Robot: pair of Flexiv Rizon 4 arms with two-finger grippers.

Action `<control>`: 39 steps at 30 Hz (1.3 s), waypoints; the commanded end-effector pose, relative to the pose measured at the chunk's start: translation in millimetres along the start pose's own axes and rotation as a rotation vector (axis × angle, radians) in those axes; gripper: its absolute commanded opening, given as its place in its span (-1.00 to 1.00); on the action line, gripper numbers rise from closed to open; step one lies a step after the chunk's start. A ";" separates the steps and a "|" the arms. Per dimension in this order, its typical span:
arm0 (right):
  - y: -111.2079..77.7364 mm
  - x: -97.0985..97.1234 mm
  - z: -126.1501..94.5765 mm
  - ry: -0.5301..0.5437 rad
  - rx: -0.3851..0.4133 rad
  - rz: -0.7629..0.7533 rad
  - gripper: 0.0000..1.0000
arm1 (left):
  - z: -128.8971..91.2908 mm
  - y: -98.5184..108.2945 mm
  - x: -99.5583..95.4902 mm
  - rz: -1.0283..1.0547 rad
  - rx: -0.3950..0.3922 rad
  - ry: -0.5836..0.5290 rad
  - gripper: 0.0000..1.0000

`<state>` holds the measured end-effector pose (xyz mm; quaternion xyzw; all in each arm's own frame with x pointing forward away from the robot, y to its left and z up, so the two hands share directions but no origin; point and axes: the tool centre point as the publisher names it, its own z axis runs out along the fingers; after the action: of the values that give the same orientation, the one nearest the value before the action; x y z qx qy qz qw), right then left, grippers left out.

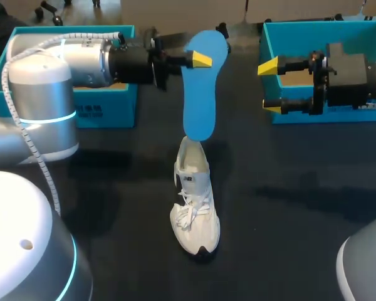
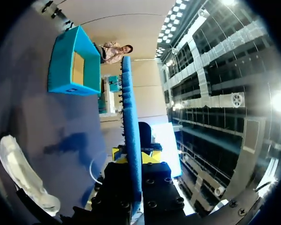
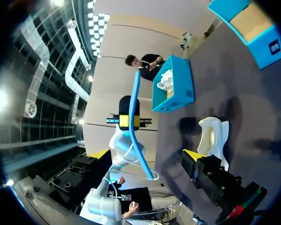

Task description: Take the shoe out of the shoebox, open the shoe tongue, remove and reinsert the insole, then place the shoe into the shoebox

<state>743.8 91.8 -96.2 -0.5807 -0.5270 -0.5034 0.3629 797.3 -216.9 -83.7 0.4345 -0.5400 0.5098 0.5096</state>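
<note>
Upper centre: blue insole [image 1: 200, 94] pinched near far end by left gripper [image 1: 197, 59], held level, near tip well above shoe [image 1: 194, 207]; judged staged for reinsertion. Shoe mid-frame, upright. Right gripper [image 1: 270, 88] upper right, fingers apart, holding nothing.

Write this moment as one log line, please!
left pincer: shut on insole | insole: held level, well above shoe | shoe: on table | right pincer: open, empty
</note>
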 end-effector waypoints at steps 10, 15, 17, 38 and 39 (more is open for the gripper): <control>-0.1 0.2 1.3 -0.002 -0.001 0.001 1.00 | -4.3 0.1 -2.6 0.333 -0.080 -0.021 -1.00; -0.1 0.2 1.3 -0.002 -0.001 0.001 1.00 | -5.5 0.4 1.3 0.384 -0.103 0.047 -1.00; -0.1 0.2 1.3 -0.002 -0.001 0.001 1.00 | -3.0 2.4 3.6 0.417 -0.103 0.056 -1.00; -0.1 0.2 1.3 -0.002 -0.001 0.001 1.00 | 5.6 9.4 16.3 0.830 0.000 0.062 -1.00; -0.1 0.2 1.3 -0.002 -0.001 0.001 1.00 | 5.6 9.4 16.3 0.830 0.000 0.062 -1.00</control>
<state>743.7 91.0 -96.2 -0.5806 -0.5271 -0.5032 0.3631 787.1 -223.1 -71.7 0.1612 -0.6511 0.6877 0.2777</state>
